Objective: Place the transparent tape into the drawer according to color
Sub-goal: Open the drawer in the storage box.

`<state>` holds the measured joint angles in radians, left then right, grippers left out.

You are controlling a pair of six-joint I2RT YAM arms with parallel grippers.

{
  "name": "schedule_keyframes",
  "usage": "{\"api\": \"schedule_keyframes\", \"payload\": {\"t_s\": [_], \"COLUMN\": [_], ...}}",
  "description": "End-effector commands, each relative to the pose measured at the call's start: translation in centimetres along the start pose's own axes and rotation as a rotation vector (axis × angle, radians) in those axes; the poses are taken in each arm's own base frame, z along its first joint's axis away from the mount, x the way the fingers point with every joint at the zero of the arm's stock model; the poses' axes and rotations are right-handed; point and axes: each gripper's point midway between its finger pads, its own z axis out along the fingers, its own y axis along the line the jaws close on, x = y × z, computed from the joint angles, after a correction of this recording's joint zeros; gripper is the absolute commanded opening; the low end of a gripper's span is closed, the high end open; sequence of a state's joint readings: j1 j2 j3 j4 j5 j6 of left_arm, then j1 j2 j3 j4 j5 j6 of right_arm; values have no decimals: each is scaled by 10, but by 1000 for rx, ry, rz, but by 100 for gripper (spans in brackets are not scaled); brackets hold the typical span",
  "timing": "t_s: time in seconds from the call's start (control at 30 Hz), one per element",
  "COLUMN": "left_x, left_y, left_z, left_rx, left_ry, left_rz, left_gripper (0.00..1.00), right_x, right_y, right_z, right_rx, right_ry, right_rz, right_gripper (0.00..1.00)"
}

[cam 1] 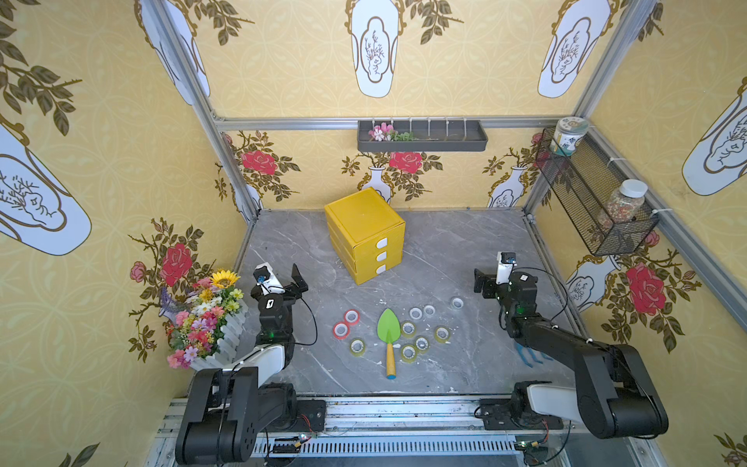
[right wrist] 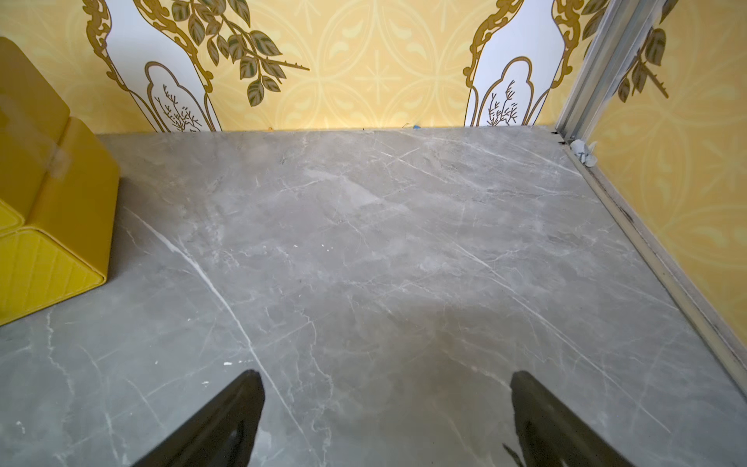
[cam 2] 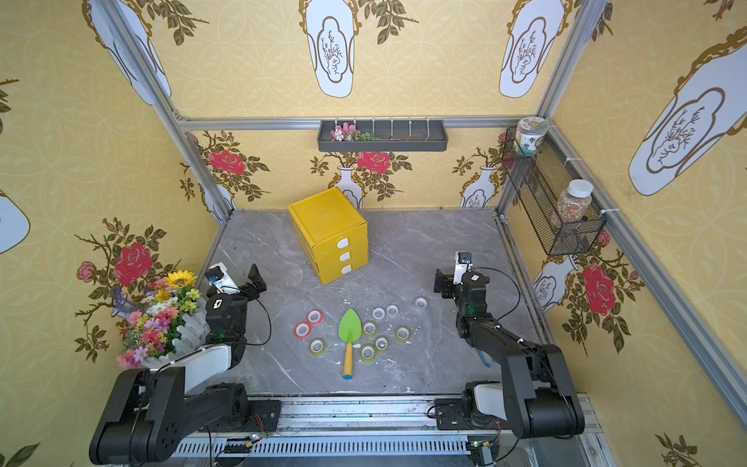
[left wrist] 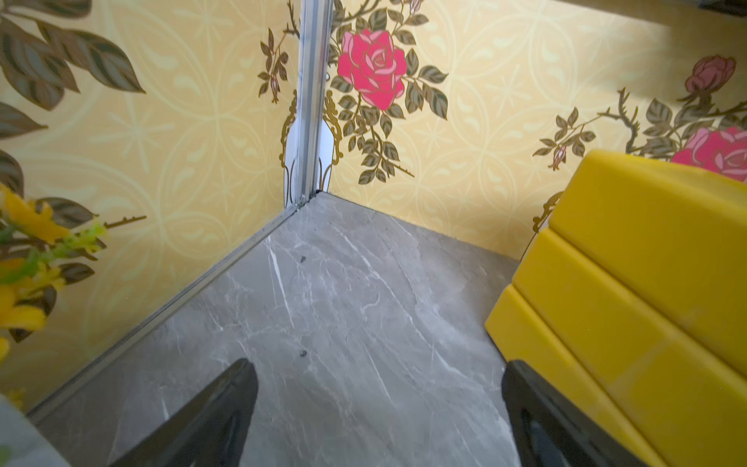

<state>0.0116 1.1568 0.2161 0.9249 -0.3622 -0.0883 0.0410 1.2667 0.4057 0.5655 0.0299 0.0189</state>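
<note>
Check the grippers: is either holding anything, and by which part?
Nothing is held. The left gripper and right gripper both stand open and empty; the tape rolls lie on the table beside the trowel.

The drawers (cam 1: 366,234) stand on the table (cam 1: 444,250) ahead of both grippers, to the right of the left gripper (cam 1: 299,282) and to the left of the right gripper (cam 1: 480,283), apart from each. Behind the grippers and between them, the tapes (cam 1: 408,328) lie around a trowel (cam 1: 389,335). Three lie on the left gripper's side of it, well apart from that gripper. The rest lie on the right gripper's side, one roll (cam 1: 457,302) nearest that gripper. The flower box (cam 1: 210,323) sits left of and just behind the left gripper. A rake (cam 1: 533,358) lies behind the right gripper, under its arm.
</note>
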Motion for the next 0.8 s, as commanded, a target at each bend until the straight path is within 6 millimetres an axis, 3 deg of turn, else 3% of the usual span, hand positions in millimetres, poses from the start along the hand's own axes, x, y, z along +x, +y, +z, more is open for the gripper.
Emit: {"api": "schedule_keyframes", "payload": {"t_s": [0.0, 0.1, 0.2, 0.3, 0.33, 0.47, 0.57, 0.63, 0.77], "left_x": [4, -24, -50, -43, -43, -49, -57, -68, -92], "left_y": [15, 7, 7, 28, 26, -16, -32, -44, -91], "left_z": [2, 12, 28, 30, 31, 47, 43, 41, 40], "left_rx": [-106, -102, -160, -376, -390, -169, -75, -2, 220], "left_ry": [60, 12, -10, 87, 120, 218, 224, 216, 286], "left_rz": [-18, -120, -301, -594, -615, -569, -656, -694, -629], "left_gripper": [100, 100, 100, 100, 100, 100, 100, 100, 100], "right_x": [13, -2, -16, -12, -7, 8, 14, 19, 9], "right_y": [-5, -7, -24, -36, -37, -16, 2, 0, 14], "right_z": [-3, -1, 6, 7, 7, 22, 28, 27, 33], "right_rx": [67, 167, 340, 466, 493, 385, 252, 255, 151], "right_ry": [117, 124, 152, 269, 316, 408, 384, 372, 355], "right_rz": [-7, -28, 61, 224, 251, 264, 351, 442, 436], "right_gripper": [97, 97, 97, 97, 97, 97, 97, 97, 97]}}
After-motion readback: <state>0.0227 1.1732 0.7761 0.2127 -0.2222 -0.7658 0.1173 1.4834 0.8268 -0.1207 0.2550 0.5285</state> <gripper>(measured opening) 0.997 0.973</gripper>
